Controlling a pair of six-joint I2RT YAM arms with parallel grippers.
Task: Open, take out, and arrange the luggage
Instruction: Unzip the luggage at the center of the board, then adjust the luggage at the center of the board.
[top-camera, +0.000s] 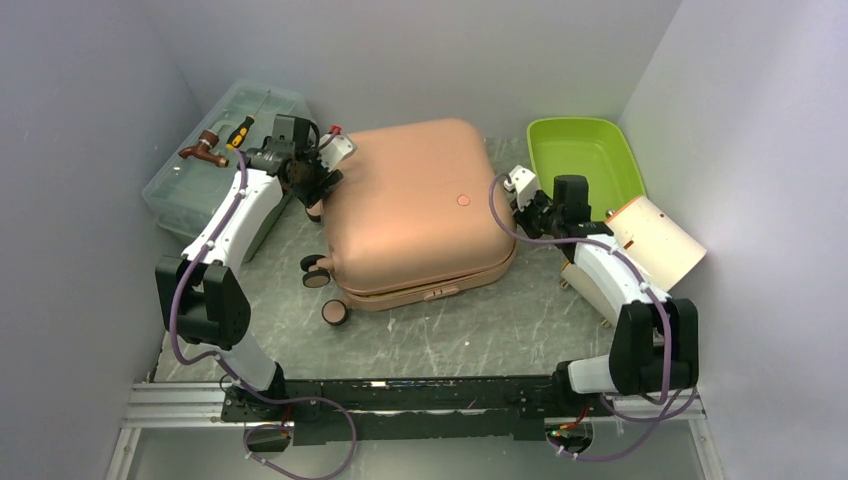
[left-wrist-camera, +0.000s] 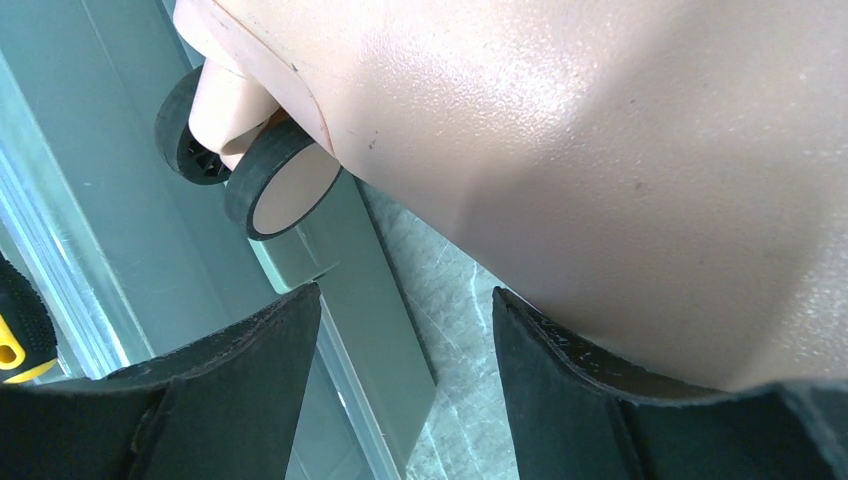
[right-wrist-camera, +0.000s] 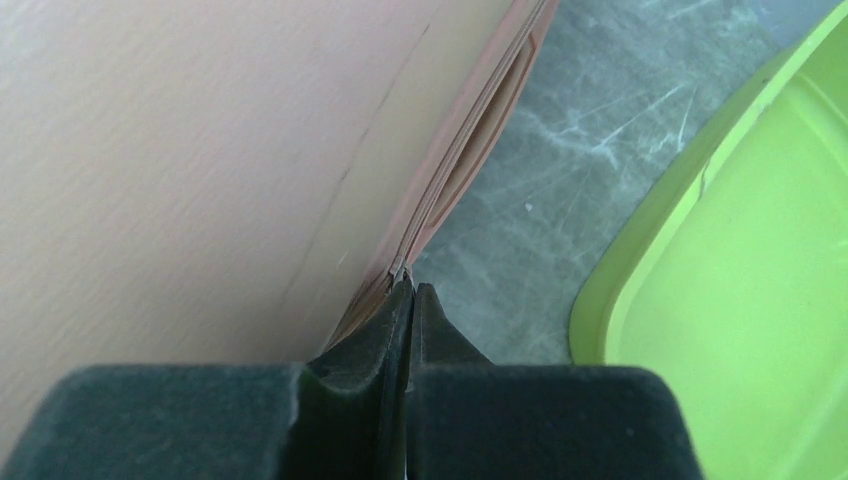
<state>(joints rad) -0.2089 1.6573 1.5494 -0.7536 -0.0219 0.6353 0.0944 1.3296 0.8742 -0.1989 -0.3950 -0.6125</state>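
I'm working the seam on the right side of the suitcase (top-camera: 415, 205), which lies shut and flat in the middle of the table (top-camera: 480, 330), wheels toward my left arm and the green tray (top-camera: 585, 160) just beyond its right side. My right claw (right-wrist-camera: 408, 285) is clenched tight with its tips right on the seam line – there may be a small zipper tab between them, but it's too small for me to tell. To do this well I'd keep the pull running along the seam, not away from the shell, and slow down at the rounded corner so the tips don't slip off. My left claw (left-wrist-camera: 405, 310) stands released at the far left corner, one finger (left-wrist-camera: 600, 400) against the underside of the shell's curve, the other out in the gap beside the toolbox (top-camera: 215, 165), with a wheel (left-wrist-camera: 285, 180) just ahead – a fair spot to brace the case if it slides.
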